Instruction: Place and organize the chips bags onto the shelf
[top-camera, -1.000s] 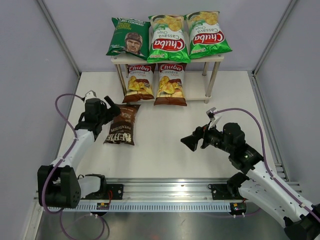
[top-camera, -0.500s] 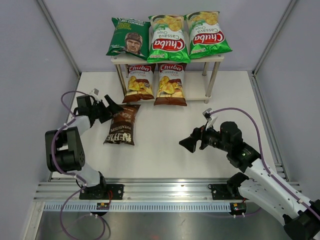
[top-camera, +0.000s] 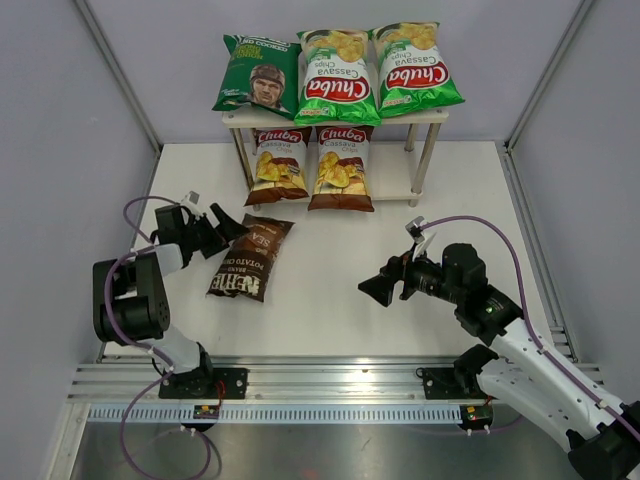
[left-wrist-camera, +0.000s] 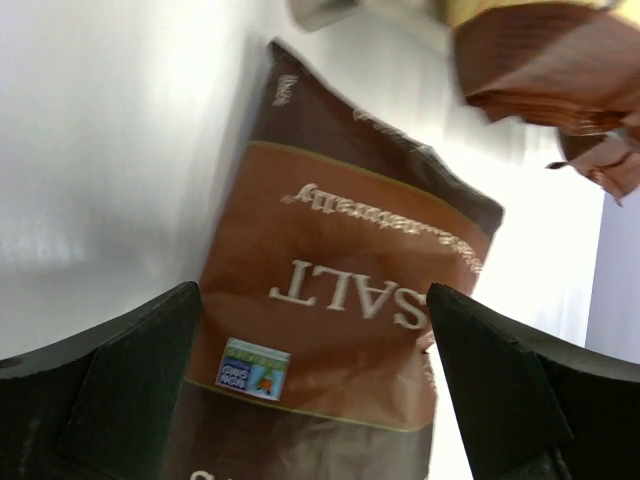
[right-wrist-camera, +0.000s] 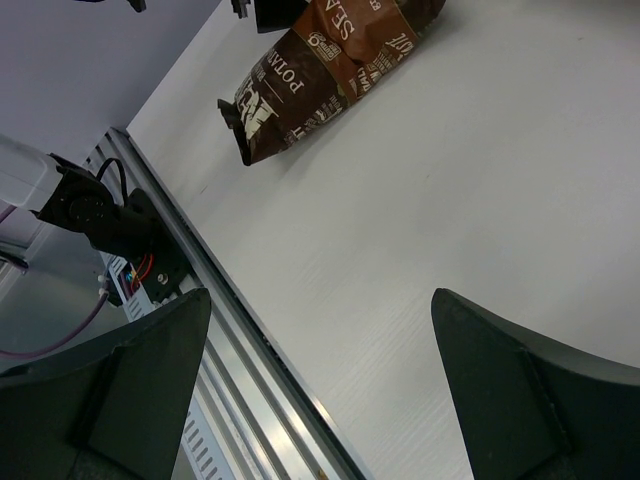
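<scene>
The shelf (top-camera: 428, 150) stands at the back of the table. On its top board lie a dark green bag with a man's face (top-camera: 258, 75) and two bright green Chuba bags (top-camera: 338, 75) (top-camera: 415, 68). Two brown-and-white Chuba bags (top-camera: 279, 165) (top-camera: 342, 167) lean on the lower board. A dark brown Kettle bag (top-camera: 250, 258) (left-wrist-camera: 340, 300) (right-wrist-camera: 320, 70) lies flat and tilted on the table. My left gripper (top-camera: 220, 230) (left-wrist-camera: 315, 390) is open at the bag's upper left corner, holding nothing. To the right, my right gripper (top-camera: 385, 282) (right-wrist-camera: 320, 400) hangs open over bare table.
A metal rail (top-camera: 320, 385) (right-wrist-camera: 230, 330) with both arm bases runs along the near edge. Grey walls close in the left, right and back. The bottom of one brown-and-white bag (left-wrist-camera: 540, 60) shows at the top right of the left wrist view.
The left arm has folded back toward the left wall, with its gripper still at the Kettle bag. The bag has turned and slid a little to the right. The right arm barely moved.
</scene>
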